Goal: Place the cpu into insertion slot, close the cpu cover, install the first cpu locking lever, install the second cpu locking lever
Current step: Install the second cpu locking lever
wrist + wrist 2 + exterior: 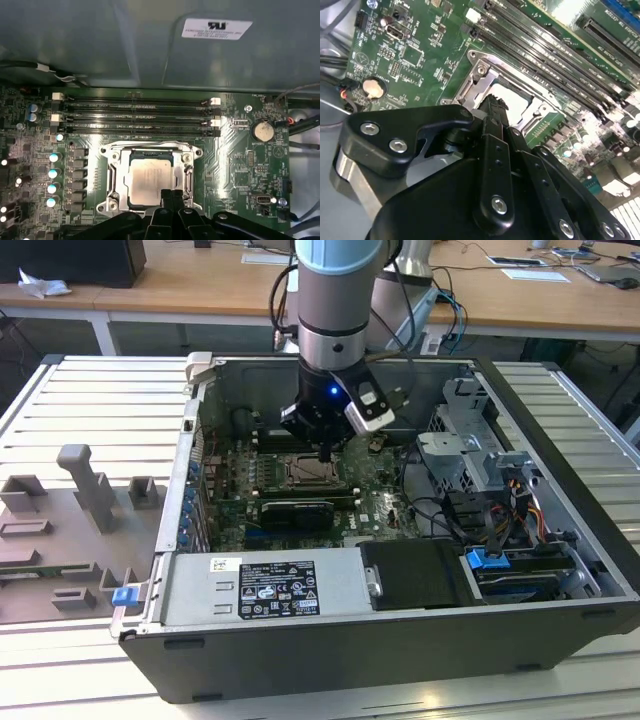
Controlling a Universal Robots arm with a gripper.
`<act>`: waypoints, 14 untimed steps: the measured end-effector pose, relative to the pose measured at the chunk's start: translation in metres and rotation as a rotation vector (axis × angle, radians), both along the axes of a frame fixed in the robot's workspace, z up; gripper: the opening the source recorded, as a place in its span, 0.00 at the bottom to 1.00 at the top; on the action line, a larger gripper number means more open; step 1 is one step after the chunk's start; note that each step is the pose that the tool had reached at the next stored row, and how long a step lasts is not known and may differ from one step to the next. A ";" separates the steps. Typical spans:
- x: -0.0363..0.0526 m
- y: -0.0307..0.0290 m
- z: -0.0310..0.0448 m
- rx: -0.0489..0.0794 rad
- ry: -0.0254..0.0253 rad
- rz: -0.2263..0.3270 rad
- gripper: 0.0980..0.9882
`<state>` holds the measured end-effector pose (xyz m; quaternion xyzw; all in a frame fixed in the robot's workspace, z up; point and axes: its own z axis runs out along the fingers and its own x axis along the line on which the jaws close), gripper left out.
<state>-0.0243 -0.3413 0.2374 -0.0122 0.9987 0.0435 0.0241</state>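
The cpu (149, 181), a pale silvery square, lies flat in the insertion slot (111, 204) on the green board. The silver cpu cover (116, 172) lies down around it, its window framing the chip. Thin wire levers (150, 145) run along the socket's edges. My gripper (172, 196) is shut, with its black fingertips (167, 200) pressed together at the socket's edge beside the chip and nothing visible between them. In the exterior view the gripper (325, 452) hangs straight over the socket (312, 473). The second wrist view has the fingertips (492, 105) at the cover (485, 75) and the cpu (512, 100).
The open computer case (190, 470) walls the work area in. Long black memory slots (135, 117) run beside the socket, and a black expansion card (297, 511) lies on its other side. Cables and a drive cage (470, 455) crowd the exterior view's right. A coin battery (262, 131) sits nearby.
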 end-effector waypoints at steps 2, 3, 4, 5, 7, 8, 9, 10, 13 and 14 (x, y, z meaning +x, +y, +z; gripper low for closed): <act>0.0001 -0.0009 0.0027 0.000 0.0000 0.000 0.01; 0.0000 -0.0018 0.0028 0.000 0.0000 0.000 0.01; -0.0001 -0.0031 0.0027 0.000 0.0000 0.000 0.01; -0.0001 -0.0052 0.0027 0.000 0.0000 0.000 0.01; -0.0002 -0.0095 0.0028 0.000 0.0001 0.000 0.01; -0.0002 -0.0108 0.0027 0.000 0.0001 0.000 0.01; -0.0002 -0.0127 0.0027 0.000 0.0001 0.000 0.01; -0.0002 -0.0142 0.0026 0.000 0.0000 0.000 0.01; -0.0002 -0.0162 0.0025 0.003 0.0001 0.000 0.01; -0.0002 -0.0174 0.0025 0.003 0.0009 0.000 0.01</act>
